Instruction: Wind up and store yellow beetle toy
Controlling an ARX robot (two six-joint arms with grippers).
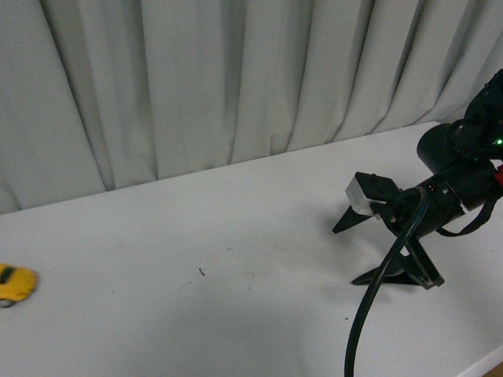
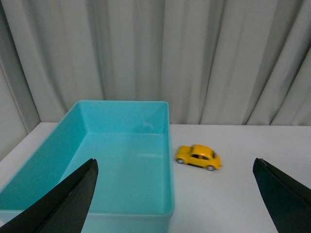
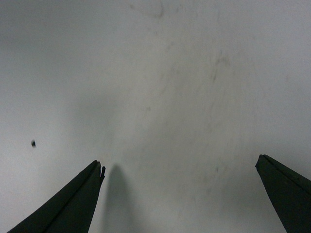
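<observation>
The yellow beetle toy (image 1: 16, 284) stands on its wheels at the far left edge of the front view. In the left wrist view the toy (image 2: 198, 157) rests on the white table just beside a turquoise bin (image 2: 121, 165). My left gripper (image 2: 175, 167) is open, its dark fingers spread wide, with the toy some way ahead of them. My right gripper (image 1: 350, 251) is at the right of the table, open, tips near the tabletop. The right wrist view shows its fingers (image 3: 73, 204) over bare table, nothing between them.
The turquoise bin is open-topped and shows nothing inside; it is out of the front view. A grey pleated curtain (image 1: 236, 86) hangs along the table's far edge. A black cable (image 1: 369, 314) loops from the right arm. A small dark speck (image 1: 201, 272) marks the tabletop.
</observation>
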